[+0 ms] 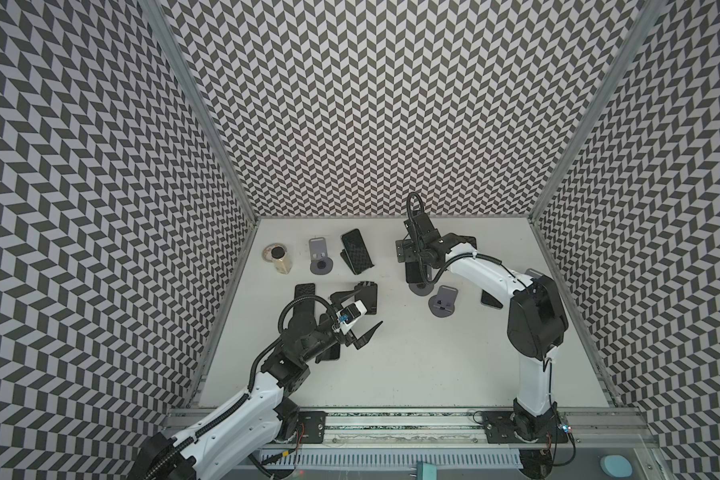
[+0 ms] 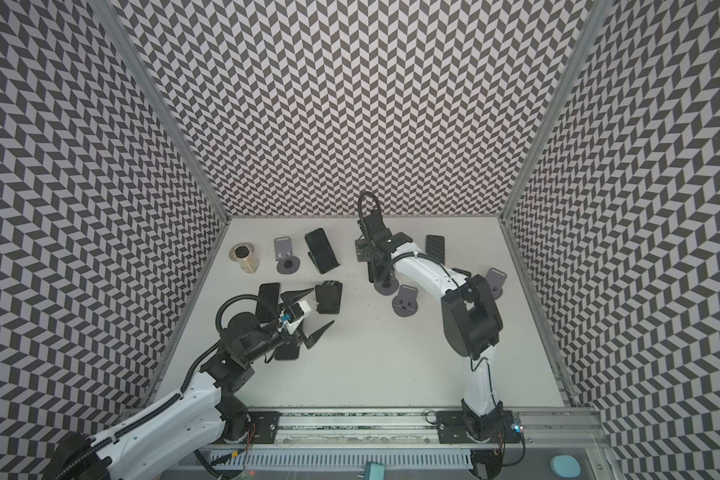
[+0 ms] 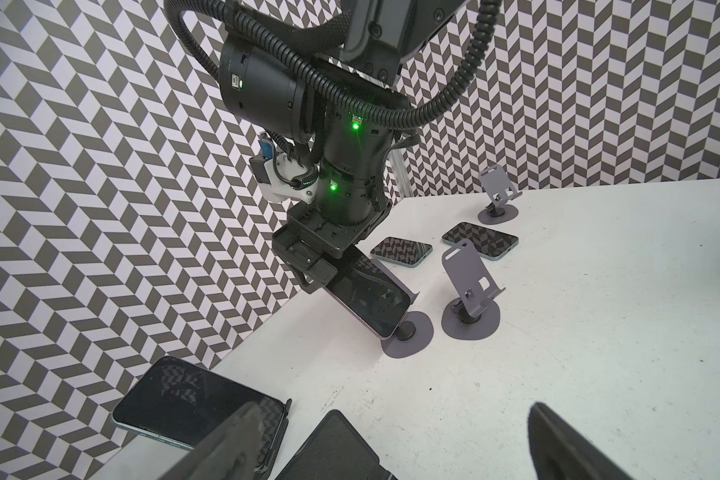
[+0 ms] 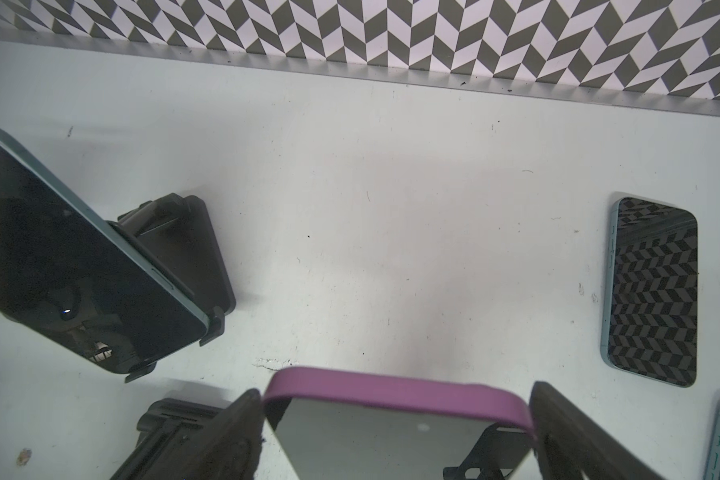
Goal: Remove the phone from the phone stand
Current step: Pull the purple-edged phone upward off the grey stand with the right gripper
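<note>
**Colleague:** What's the room like?

**Me:** Chevron-papered walls on three sides and a scuffed white table (image 1: 391,374). The phone (image 3: 366,299), in a purple case, leans on the grey phone stand (image 3: 408,336). That puts it right of centre, toward the back, in both top views. My right gripper (image 4: 395,390) is over it, one finger on each long edge near the top. The fingers (image 4: 242,432) look right against the case. I cannot tell whether they are clamping it or only flanking it.

**Colleague:** And your other arm?

**Me:** The left gripper (image 1: 362,313) hangs wide open and empty, left of centre, well apart from all this.

**Colleague:** How would you take the phone out?

**Me:** First I'd want a square, firm hold on both edges. Then I'd lift along the slope of the backrest, so the bottom edge clears the stand's front lip. Pulling flat across the table would probably drag the stand along or tip it.

**Colleague:** Anything in the way?

**Me:** An empty grey stand (image 1: 443,305) sits just beside it, to the lower right in a top view. A flat phone (image 1: 489,299) lies half under my forearm. A propped teal phone (image 1: 355,249) stands further left, with open table between. I'd carry toward the open middle.
</note>
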